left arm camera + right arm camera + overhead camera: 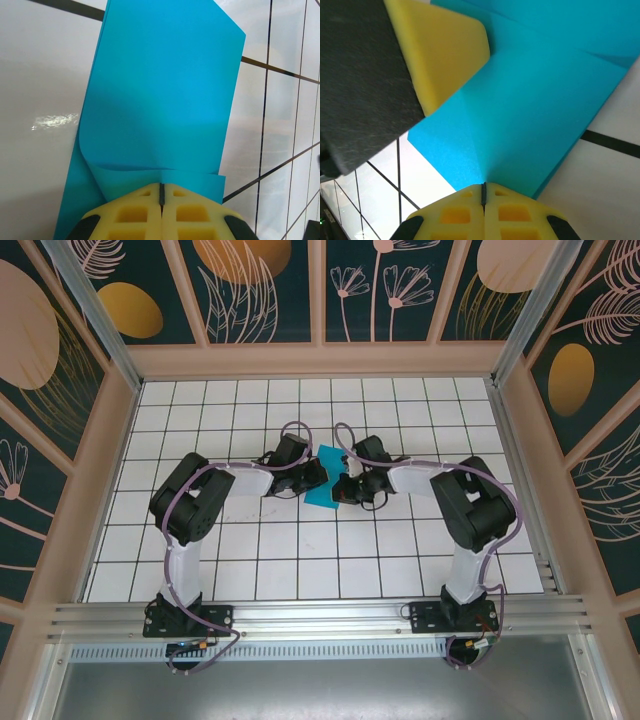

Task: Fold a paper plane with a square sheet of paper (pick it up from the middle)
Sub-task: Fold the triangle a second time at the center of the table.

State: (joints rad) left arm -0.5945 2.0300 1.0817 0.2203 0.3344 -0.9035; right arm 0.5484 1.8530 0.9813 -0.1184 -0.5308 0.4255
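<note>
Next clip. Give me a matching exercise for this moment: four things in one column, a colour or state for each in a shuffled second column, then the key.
Column one
1. paper
2. left gripper
3. right gripper
4. table

Column two
A. white tiles with dark grid lines
B. shut on the paper, reaching in from the right in the top view
C. teal-blue, folded into layers
D. shut on the paper, reaching in from the left in the top view

Pairs: 1-C, 2-D, 3-B, 4-A

Matt paper sheet [160,100], glossy tiled table [40,75], possibly foam pads [132,215] on left tool [161,187]
</note>
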